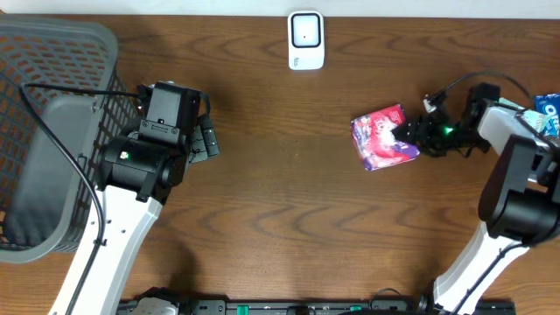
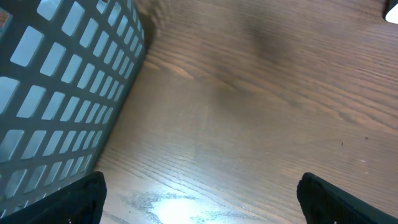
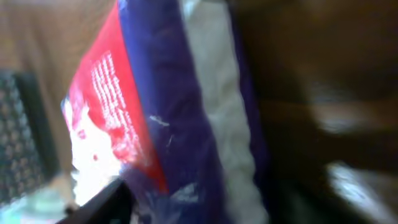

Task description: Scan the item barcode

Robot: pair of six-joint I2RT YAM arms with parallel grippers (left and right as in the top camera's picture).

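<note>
status: early. the snack packet (image 1: 383,137) lies on the table (image 1: 289,201), right of centre, well apart from the scanner (image 1: 305,39) at the far edge. my read is that nothing has been scanned. the packet isn't lifted or facing the scanner.

right gripper (image 1: 413,134) is at the packet's right edge, touching or very nearly. the right wrist view is filled with the packet (image 3: 161,124) close up, but it's blurred. can't tell whether the jaws have bitten on it or stand part open around it.

left gripper (image 1: 204,138) is spread wide and empty, over bare wood just beside the basket (image 1: 61,31). its wrist view shows both fingertips far apart with nothing between.

left to do, as i judge it: secure the grip, lift, carry the packet to the scanner, turn the barcode face toward it. can't see a barcode in any view. the basket is probably the drop-off afterwards, but that's a guess.
</note>
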